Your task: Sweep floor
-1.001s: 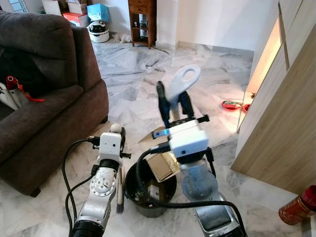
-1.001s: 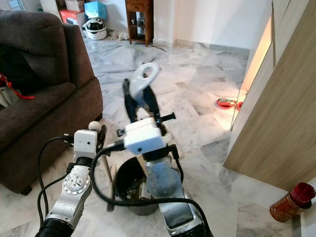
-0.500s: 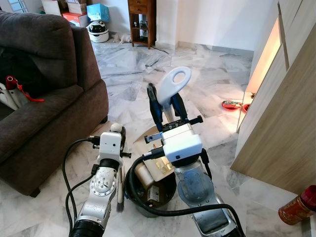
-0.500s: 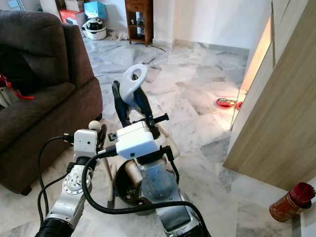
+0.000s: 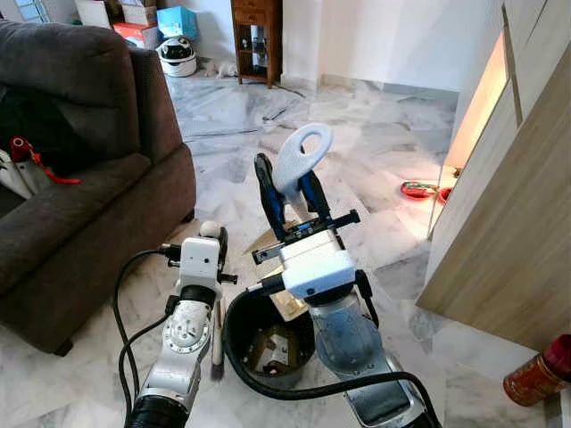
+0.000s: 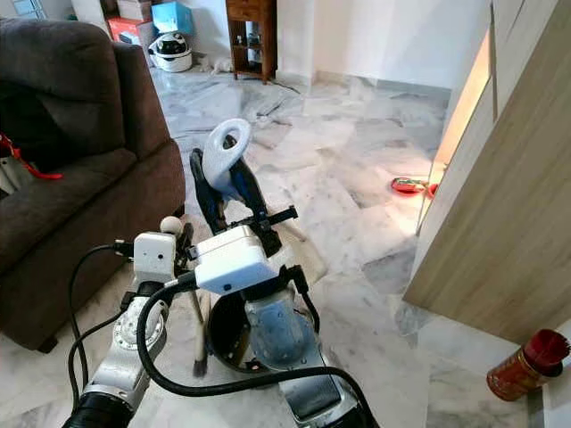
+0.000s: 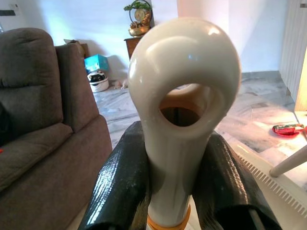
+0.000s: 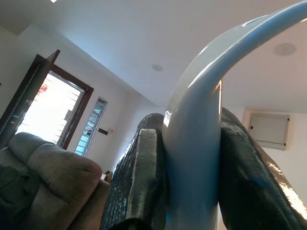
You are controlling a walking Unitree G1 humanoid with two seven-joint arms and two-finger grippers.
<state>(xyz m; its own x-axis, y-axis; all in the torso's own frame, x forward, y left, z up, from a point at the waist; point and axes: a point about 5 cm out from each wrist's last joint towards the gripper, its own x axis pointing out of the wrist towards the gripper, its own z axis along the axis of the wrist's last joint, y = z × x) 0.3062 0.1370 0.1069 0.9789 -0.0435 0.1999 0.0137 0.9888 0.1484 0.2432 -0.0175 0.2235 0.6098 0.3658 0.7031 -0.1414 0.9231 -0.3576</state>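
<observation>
Grey-veined marble floor, dark brown sofa at left, pale wooden panels at right.

right gripper swings toward my left with the white loop handle clamped | cardboard scrap drops from the pan, now at the black bin rim | more litter inside the bin

Sofa blocks left, wooden panel right; marble floor open ahead
</observation>
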